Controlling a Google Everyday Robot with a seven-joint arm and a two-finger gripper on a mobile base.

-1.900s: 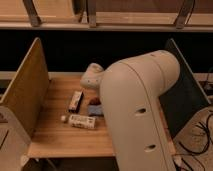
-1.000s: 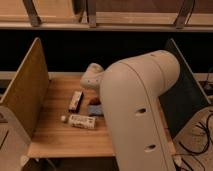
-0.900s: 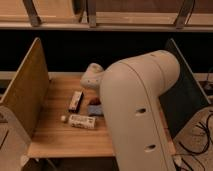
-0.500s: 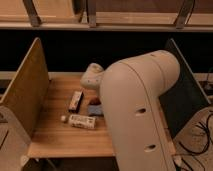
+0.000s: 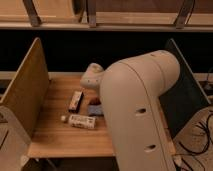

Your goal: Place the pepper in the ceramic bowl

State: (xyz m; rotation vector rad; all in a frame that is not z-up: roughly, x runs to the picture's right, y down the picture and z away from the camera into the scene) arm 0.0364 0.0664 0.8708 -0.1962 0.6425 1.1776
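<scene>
Looking past our bulky arm, we see the tool low over the tabletop; open or closed, we cannot tell. Pepper sits just below it, at the bowl's far side, right of a carton and a bottle.

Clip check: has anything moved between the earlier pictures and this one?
Nothing visibly changed. The claw stays low over the middle of the table, by the pepper and the bowl, largely hidden by the arm. The back carton and the front bottle lie where they were.
</scene>
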